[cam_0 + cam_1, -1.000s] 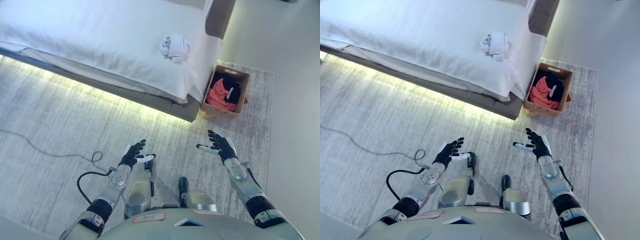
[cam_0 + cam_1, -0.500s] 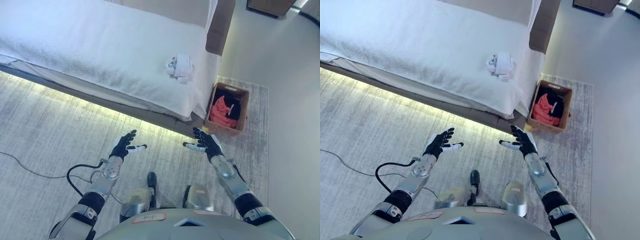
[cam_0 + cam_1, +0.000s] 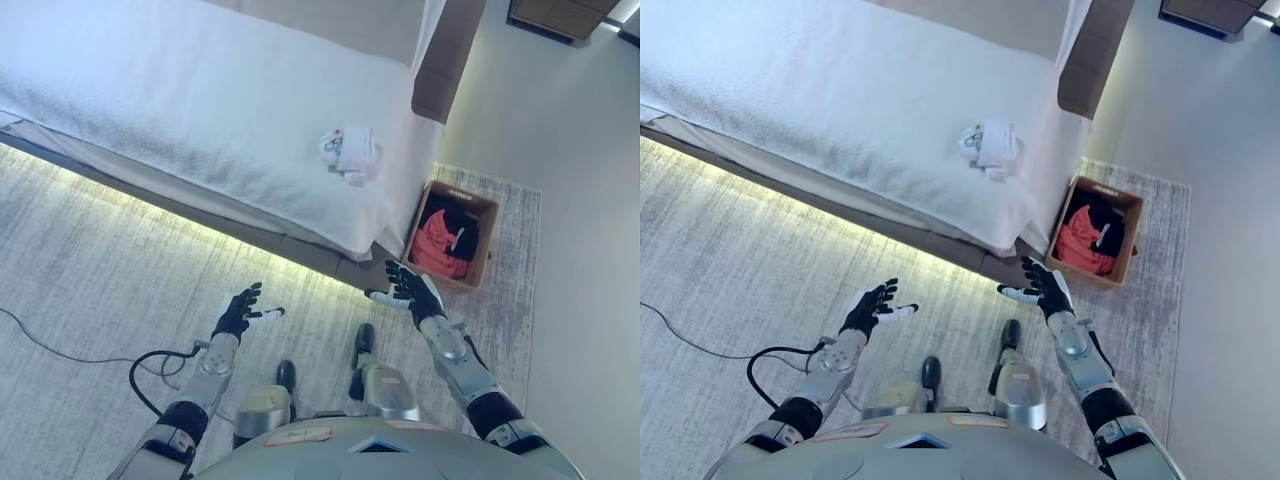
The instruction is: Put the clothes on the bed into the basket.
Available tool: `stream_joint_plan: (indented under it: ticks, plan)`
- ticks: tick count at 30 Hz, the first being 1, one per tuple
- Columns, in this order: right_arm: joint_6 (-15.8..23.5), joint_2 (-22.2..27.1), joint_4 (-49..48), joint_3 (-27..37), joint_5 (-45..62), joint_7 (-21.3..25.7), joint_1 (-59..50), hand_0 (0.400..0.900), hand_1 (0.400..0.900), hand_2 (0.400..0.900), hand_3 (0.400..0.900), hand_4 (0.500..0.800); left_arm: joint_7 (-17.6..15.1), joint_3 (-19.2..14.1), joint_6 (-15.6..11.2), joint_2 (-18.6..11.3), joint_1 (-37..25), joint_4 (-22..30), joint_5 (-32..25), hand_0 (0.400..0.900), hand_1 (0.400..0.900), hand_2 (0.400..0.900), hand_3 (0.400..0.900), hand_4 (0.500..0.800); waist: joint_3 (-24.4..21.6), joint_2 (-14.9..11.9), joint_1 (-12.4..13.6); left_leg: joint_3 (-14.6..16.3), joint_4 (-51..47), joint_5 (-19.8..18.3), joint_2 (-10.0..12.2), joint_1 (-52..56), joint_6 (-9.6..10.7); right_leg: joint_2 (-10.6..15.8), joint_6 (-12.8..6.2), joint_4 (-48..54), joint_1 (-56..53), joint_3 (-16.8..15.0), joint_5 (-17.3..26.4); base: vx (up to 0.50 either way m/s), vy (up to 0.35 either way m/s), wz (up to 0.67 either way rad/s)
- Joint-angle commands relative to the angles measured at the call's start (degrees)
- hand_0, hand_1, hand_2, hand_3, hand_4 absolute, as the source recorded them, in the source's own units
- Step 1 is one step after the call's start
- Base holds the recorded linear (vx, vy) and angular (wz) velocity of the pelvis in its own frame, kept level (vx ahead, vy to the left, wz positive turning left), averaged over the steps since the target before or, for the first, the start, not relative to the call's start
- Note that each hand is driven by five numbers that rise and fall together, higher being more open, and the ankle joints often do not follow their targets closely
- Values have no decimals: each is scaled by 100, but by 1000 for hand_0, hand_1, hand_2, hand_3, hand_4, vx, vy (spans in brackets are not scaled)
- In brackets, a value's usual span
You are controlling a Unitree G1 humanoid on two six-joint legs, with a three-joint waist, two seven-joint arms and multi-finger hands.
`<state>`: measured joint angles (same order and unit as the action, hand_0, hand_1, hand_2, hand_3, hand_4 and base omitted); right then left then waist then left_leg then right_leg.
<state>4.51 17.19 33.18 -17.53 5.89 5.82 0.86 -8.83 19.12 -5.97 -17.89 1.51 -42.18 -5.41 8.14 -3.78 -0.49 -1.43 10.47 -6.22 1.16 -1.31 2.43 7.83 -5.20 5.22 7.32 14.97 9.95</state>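
Now both hands sit nearer bed (image 3: 200, 90).

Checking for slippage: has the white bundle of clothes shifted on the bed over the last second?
No. The white bundle lies in the same spot near the bed's corner by the basket; only the camera has moved.

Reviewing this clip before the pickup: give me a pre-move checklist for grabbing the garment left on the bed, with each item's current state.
1. White bundled garment lying on the bed, near its corner: ok.
2. Left hand open, holding nothing: ok.
3. Right hand open, holding nothing: ok.
4. Hands over the bed, within reach of the garment: not ok, both are over the rug.
5. Basket upright beside the bed corner: ok.
6. Room left in the basket above the red and black clothes: cannot tell.
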Motion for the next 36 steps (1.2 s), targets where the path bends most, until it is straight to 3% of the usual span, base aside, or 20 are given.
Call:
stream_joint_plan:
  ticks: [1,3,4,6,8,10,12,13,16,20,23,26,28,31,34,36]
  plan:
    - [491,584,-752,105,-28,52,-365,900,900,900,900,800,33,-9,-423,-20,-362,751,-153,900,900,900,900,800,88,166,119,-60,2088,754,287,-668,66,-301,83,-22,-424,-75,-461,217,-380,11]
    - [471,651,-769,125,-5,35,-409,900,900,900,900,800,83,9,-439,-16,-326,906,-273,900,900,900,900,800,160,191,219,-1,2405,737,188,-988,58,-368,176,-22,-641,-55,-684,225,-276,1]
    - [449,675,-713,103,-31,67,-486,900,900,900,900,800,49,40,-418,40,-349,829,-318,900,900,900,900,800,174,223,296,4,2097,533,-45,-1213,30,-363,173,-22,-714,-91,-743,179,-137,-4]
    - [432,677,-688,91,-44,64,-544,900,900,900,900,800,85,21,-414,74,-313,794,-344,900,900,900,900,800,122,241,299,9,1780,525,-166,-1399,4,-350,164,-22,-777,-140,-808,217,-92,-12]
    - [436,693,-726,108,-63,24,-538,900,900,900,900,800,102,11,-411,57,-230,809,-295,900,900,900,900,800,58,271,306,70,652,601,-38,-1227,0,-357,131,-22,-871,-164,-906,305,-42,-21]
    - [451,713,-757,87,-120,71,-556,900,900,900,900,800,52,58,-388,64,-271,771,-219,900,900,900,900,800,5,400,314,44,-785,1229,237,-1117,119,-469,127,-22,-1004,-110,-1031,304,-2,-14]
    - [442,738,-707,47,-246,141,-594,900,900,900,900,800,-2,111,-374,116,-327,655,-161,900,900,900,900,800,2,534,302,-38,-1547,1555,292,-1187,274,-568,118,-22,-1058,-69,-1143,261,42,-6]
    - [422,755,-706,34,-319,165,-609,900,900,900,900,800,-12,120,-369,150,-328,605,-150,900,900,900,900,800,7,566,287,-32,-1547,1554,287,-1293,336,-578,113,-22,-1122,-93,-1172,265,90,-4]
    - [354,779,-802,84,-463,166,-587,900,900,900,900,800,62,70,-301,185,-215,576,-108,900,900,900,900,800,-30,666,251,538,-1547,1677,335,-1445,430,-656,117,-22,-1332,-172,-1288,306,128,-29]
    - [364,714,-903,109,-585,75,-487,900,900,900,900,800,59,24,-331,220,-32,564,-41,900,900,900,900,800,-189,627,373,406,-1547,1773,145,-1068,237,-481,-8,-22,-1717,-407,-1546,388,232,-59]
    - [327,583,-939,156,-548,26,-360,900,900,900,900,800,81,41,-312,102,-62,592,-1,900,900,900,900,800,-328,340,391,463,-1351,1478,-47,-988,-22,-135,-171,-195,-1796,-528,-1500,364,243,-25]
    - [347,447,-944,60,-536,47,-500,900,900,900,900,800,50,57,-301,-90,-227,789,-46,900,900,900,900,800,-224,248,401,561,-1348,1293,-130,-905,-278,89,-270,-1747,-899,-600,-1312,165,239,-17]
    - [367,390,-988,-66,-580,135,-793,900,900,900,900,800,-62,120,-344,-219,-488,834,-81,900,900,900,900,800,-26,262,365,585,-1435,1236,-143,-848,-346,212,-288,-2422,-296,-539,-1086,45,203,-16]
    - [347,373,-1182,-91,-623,307,-1097,900,900,900,900,800,-192,142,-384,-291,-728,879,-131,900,900,900,900,800,112,297,382,548,-1500,1139,-120,-806,-289,476,-255,-1462,-187,-190,-838,53,54,-5]
    - [271,517,-1346,-114,-986,452,-1237,900,900,900,900,800,-239,230,-385,-314,-870,929,-182,900,900,900,900,800,208,174,380,462,-1307,1092,-166,-1100,-294,493,-355,-698,-313,-344,-565,-7,-59,27]
    - [192,630,-1340,-65,-1403,685,-1469,900,900,900,900,800,-304,301,-455,-271,-965,954,-90,900,900,900,900,800,172,45,487,489,-1313,1093,-210,-1365,-256,543,-543,-185,-351,-177,-167,8,-80,4]
